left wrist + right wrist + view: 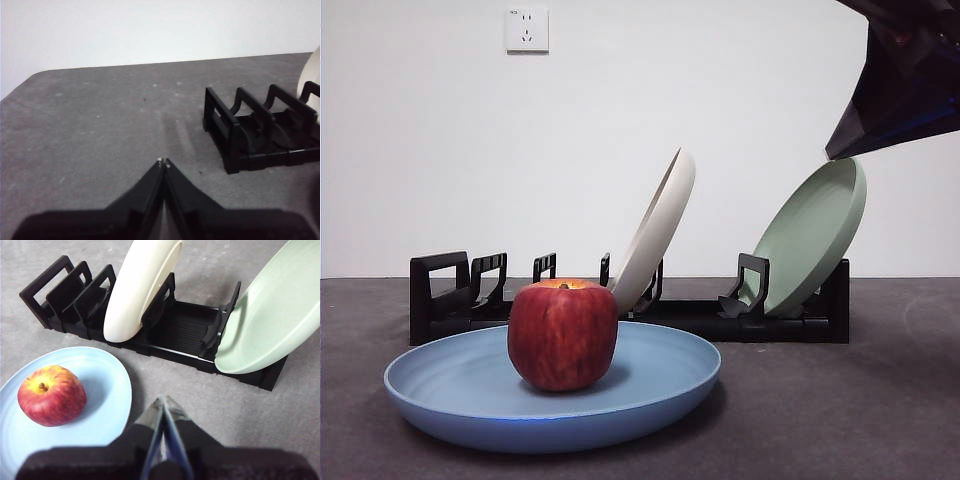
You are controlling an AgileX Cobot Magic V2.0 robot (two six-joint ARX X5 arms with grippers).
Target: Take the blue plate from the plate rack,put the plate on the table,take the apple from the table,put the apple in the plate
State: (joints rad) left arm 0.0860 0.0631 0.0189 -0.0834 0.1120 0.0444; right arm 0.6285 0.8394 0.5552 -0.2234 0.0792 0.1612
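Note:
The blue plate lies flat on the table in front of the plate rack. The dark red apple sits upright in the plate. The right wrist view shows the apple in the plate, with my right gripper shut and empty, raised above the table beside the plate. In the front view it is the dark shape at the top right. My left gripper is shut and empty over bare table, near the rack's end.
A cream-white plate and a sage-green plate lean in the rack's slots. A wall socket is on the white wall behind. The table's rounded corner shows in the left wrist view.

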